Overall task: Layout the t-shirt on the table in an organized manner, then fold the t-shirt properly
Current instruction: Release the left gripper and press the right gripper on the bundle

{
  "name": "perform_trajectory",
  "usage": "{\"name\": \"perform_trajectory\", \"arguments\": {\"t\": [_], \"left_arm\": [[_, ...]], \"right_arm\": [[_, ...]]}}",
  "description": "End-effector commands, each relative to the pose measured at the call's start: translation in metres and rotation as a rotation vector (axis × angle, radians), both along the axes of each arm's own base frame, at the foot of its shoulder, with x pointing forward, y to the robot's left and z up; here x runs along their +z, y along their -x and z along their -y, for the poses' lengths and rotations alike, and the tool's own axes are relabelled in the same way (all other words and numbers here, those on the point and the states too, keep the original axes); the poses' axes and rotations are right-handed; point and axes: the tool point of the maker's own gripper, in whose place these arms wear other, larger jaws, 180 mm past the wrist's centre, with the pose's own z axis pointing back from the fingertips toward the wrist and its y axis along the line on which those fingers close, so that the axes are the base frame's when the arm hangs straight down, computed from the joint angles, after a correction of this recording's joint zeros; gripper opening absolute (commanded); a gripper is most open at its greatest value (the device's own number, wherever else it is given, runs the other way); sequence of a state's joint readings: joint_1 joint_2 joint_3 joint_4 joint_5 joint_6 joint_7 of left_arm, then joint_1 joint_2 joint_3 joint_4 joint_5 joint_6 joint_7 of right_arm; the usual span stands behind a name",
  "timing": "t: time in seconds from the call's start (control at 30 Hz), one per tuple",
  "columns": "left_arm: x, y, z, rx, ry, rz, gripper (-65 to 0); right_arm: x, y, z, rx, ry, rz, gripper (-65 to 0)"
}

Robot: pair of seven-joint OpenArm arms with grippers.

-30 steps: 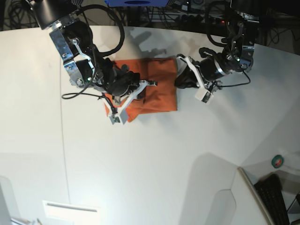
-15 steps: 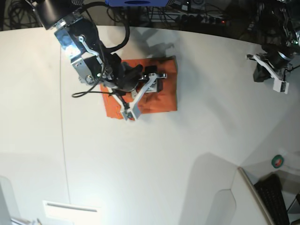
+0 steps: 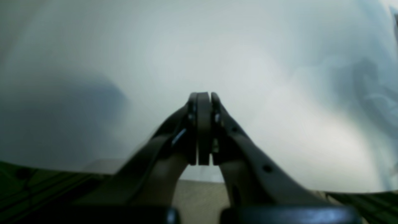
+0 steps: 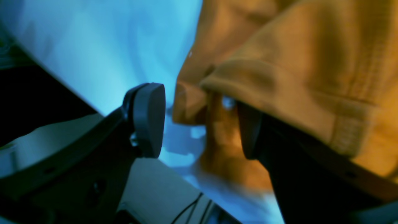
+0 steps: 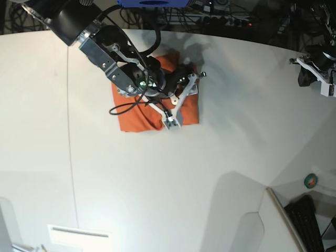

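The right gripper [image 4: 199, 124] stands open, its jaws on either side of a hem of the t-shirt [image 5: 137, 115] without pinching it. The shirt lies folded small on the table [image 5: 157, 189]. Folding looks nearly finished; next, another grasp of the shirt. The left gripper [image 3: 200, 130], closed and empty, hangs far from the shirt.

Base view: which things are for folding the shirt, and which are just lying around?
For the job:
- the t-shirt, folded small
- the table
- the right gripper, fingers open over the shirt
- the left gripper, off to the side

Just lying about:
- green tape roll
- black keyboard
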State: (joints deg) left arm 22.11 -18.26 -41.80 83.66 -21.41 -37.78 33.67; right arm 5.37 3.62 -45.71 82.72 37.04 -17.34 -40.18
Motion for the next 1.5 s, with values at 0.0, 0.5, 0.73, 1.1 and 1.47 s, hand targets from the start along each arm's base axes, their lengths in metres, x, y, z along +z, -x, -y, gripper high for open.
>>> {"name": "perform_trajectory", "arguments": {"t": [0.0,0.5,0.73,1.1,1.47], "left_arm": [[0.012,-0.008,-0.003,-0.010,-0.007,0.048,-65.0],[0.003,0.003,-0.017,0.054,0.009,0.029,-65.0],[-0.003,0.004,-0.025,0.099,0.030,0.028,-65.0],[-0.015,-0.001,-0.002,0.117,0.093,0.049,-65.0],[-0.008,0.008,-0.024,0.163,0.063,0.053,-65.0]], "right_arm": [[0.016,-0.013,-0.012,0.016,-0.028,0.055,-29.6],[0.066,-0.034,0.013,-0.001,0.016,0.180,-45.6],[0.017,-0.042,0.041,-0.116,0.128,0.140,-65.0],[0.004,-0.063,0.003,-0.134,0.142,0.111,-65.0],[0.021,-0.028,0.008,-0.056,0.245,0.207,-64.2]]}}
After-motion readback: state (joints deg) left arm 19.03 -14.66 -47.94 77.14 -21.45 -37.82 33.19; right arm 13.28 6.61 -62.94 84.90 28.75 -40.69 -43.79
